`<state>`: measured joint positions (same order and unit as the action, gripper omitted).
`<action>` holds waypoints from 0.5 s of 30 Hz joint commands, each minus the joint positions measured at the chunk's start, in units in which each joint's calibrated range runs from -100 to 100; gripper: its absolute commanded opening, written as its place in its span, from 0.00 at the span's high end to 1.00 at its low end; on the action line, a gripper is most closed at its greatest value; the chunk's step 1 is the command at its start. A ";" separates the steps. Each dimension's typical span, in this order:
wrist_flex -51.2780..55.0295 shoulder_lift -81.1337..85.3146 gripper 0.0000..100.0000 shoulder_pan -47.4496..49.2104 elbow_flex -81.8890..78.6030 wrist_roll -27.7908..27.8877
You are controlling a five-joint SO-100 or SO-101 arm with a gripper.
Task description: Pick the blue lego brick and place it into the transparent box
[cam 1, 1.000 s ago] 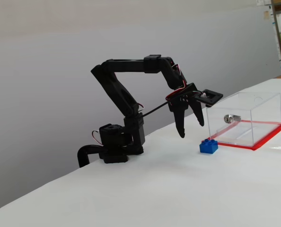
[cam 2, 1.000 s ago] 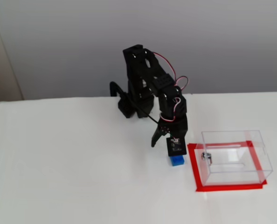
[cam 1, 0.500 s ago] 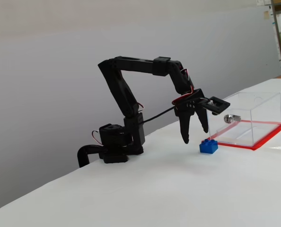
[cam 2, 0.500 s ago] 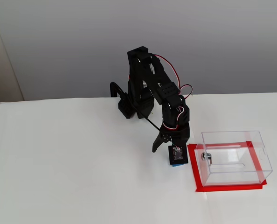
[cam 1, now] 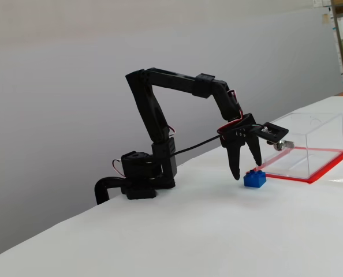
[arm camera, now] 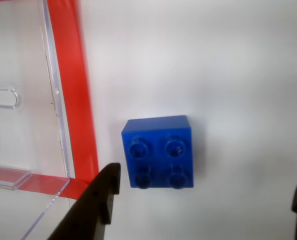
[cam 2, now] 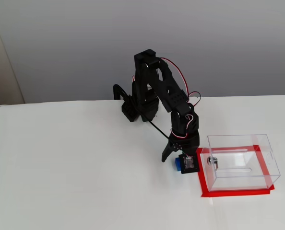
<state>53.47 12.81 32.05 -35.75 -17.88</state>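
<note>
Blue plastic, studs up: the blue lego brick (arm camera: pixel 157 152) lies flat on the white desk (cam 1: pixel 229 236), just beside the red base sheet (arm camera: pixel 77 95) of the transparent box (cam 1: pixel 307 144) and outside it; nothing touches the brick; its upright, square-on lie gives two parallel side faces for a grasp.

The pincer (cam 1: pixel 246 167) hangs above the brick, spread wide and grasping nothing; in the wrist view one finger (arm camera: pixel 96 200) shows on the box side of the brick and the other at the far edge of the picture, so the brick sits between them with room on both sides; this spread appears chosen to straddle the brick before closing. The arm (cam 1: pixel 177 86) is bent over so the pincer points steeply down at the desk.

Judged step: final descent onto the brick, grasp not yet made. Risk noted: the box-side finger is close to the clear box corner and could catch it on the way down.

A small silver metal lock is fixed in the box wall facing the brick; it plays no part here.
</note>
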 commanded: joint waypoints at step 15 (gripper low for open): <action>-1.43 -3.69 0.63 1.70 4.10 -1.27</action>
<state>53.04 9.34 33.44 -34.95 -19.00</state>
